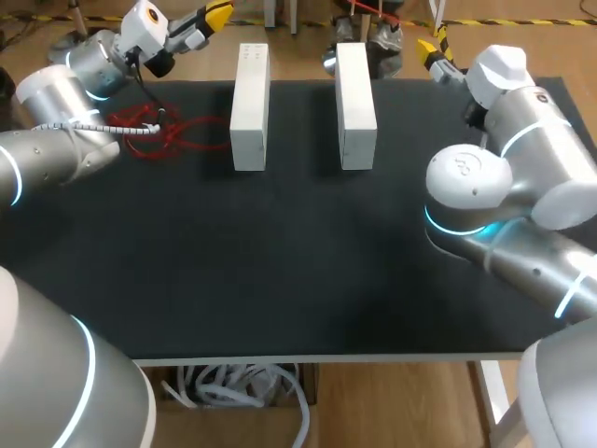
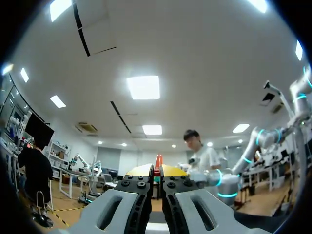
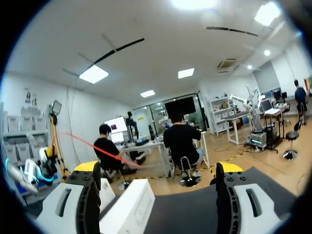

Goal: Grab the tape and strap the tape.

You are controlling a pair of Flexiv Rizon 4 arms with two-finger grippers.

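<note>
A tangle of thin red tape (image 1: 154, 131) lies on the black table (image 1: 298, 261) at the back left, under my left arm's wrist. My left gripper (image 1: 219, 13) is raised past the table's back edge and points outward. In the left wrist view this gripper (image 2: 157, 171) is shut, and a short red piece of tape (image 2: 157, 162) sticks out between its yellow tips. My right gripper (image 1: 434, 51) hangs over the back right corner. It stands wide open (image 3: 158, 168) with nothing between its fingers.
Two long white blocks stand side by side at the back middle, the left one (image 1: 250, 107) near the tape, the right one (image 1: 355, 93) closer to my right gripper. One white block (image 3: 129, 207) lies just ahead of the right gripper's fingers.
</note>
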